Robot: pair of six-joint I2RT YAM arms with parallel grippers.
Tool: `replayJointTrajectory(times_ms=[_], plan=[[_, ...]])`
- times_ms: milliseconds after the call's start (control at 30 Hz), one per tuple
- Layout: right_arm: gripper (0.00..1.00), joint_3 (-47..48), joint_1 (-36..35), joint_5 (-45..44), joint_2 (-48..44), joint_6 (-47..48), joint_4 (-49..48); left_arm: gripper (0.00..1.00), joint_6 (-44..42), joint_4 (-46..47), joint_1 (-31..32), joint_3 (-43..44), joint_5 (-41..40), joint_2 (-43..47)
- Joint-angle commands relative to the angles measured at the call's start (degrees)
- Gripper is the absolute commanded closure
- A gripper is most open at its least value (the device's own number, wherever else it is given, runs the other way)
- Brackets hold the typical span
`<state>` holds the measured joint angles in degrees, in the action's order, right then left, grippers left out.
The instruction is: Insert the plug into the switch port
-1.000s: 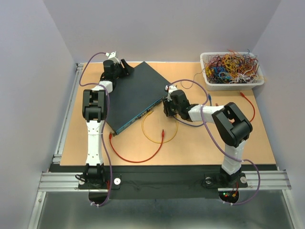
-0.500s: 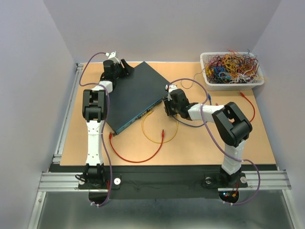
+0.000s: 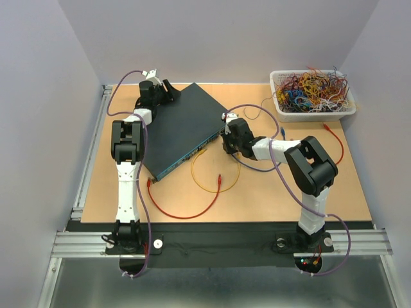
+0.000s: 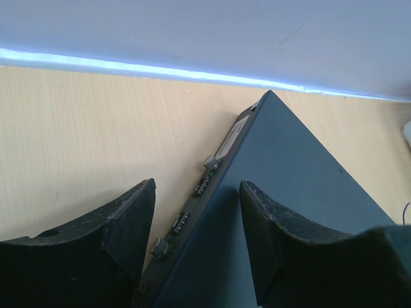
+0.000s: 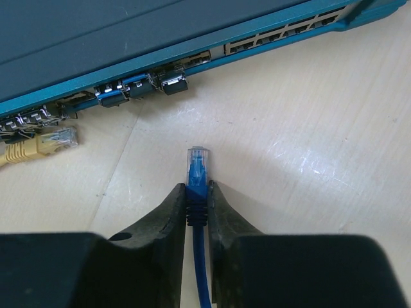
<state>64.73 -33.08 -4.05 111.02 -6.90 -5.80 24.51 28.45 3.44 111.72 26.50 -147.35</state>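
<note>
Right wrist view: you are seeing your right gripper (image 5: 198, 204) pinching the plug (image 5: 197, 168), jaws closed on its blue boot, the clear tip sticking out ahead of the fingertips.
- The blue cable (image 5: 203, 276) is trailing back between the fingers (image 5: 173, 218).
- The plug is sitting over bare table (image 5: 308, 147), apart from the switch box (image 5: 96, 32) and not touching it.
- Ahead of the tip and slightly left, a group of metal-framed sockets is showing on the teal front face.
- Ahead and to the right, the switch port (image 5: 270, 38) is sitting in a row of small square sockets, off the plug's line.
- Left of the gripper, a yellow plug (image 5: 51, 142) is lying on the table just beside the front face.

Left wrist view: your left gripper (image 4: 197, 192) is standing open, its fingers spread to either side of the box's rear edge. Small connectors are showing between them. You cannot tell whether either finger is touching the box.

Top external view: you are seeing both grippers at opposite sides of the box.
- The yellow cable (image 3: 193, 170) is looping just on the near side of the right gripper.
- The red cable (image 3: 186, 217) is curving nearer the arm bases.
- The wire basket (image 3: 314, 114) is sitting well beyond the right gripper, to its right.
</note>
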Motion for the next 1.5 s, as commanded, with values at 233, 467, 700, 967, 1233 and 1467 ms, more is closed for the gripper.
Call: replayJointTrajectory(times_ms=[233,467,700,967,1233,1467], plan=[[0.96,1.28,-0.32,-2.09,-0.37,1.44,-1.22,0.36,3.44,-7.27,4.47,-0.63,7.78,0.48],[1.00,2.94,0.91,-3.15,0.51,4.34,-5.53,0.36,3.44,-7.35,4.47,-0.36,7.95,0.40],[1.00,8.13,1.53,-4.21,2.53,6.28,-6.68,0.36,3.44,-7.35,4.47,-0.19,8.21,0.31],[1.00,11.12,2.14,-4.47,5.08,6.28,-6.68,0.36,3.44,-7.35,4.47,-0.19,8.39,0.31],[0.99,11.29,2.76,-4.65,5.70,6.37,-6.85,0.36,3.44,-7.27,4.47,-0.10,8.39,0.31],[0.99,12.44,2.93,-2.80,6.31,6.28,-7.20,0.36,3.44,-7.27,4.47,-0.10,8.39,0.22]])
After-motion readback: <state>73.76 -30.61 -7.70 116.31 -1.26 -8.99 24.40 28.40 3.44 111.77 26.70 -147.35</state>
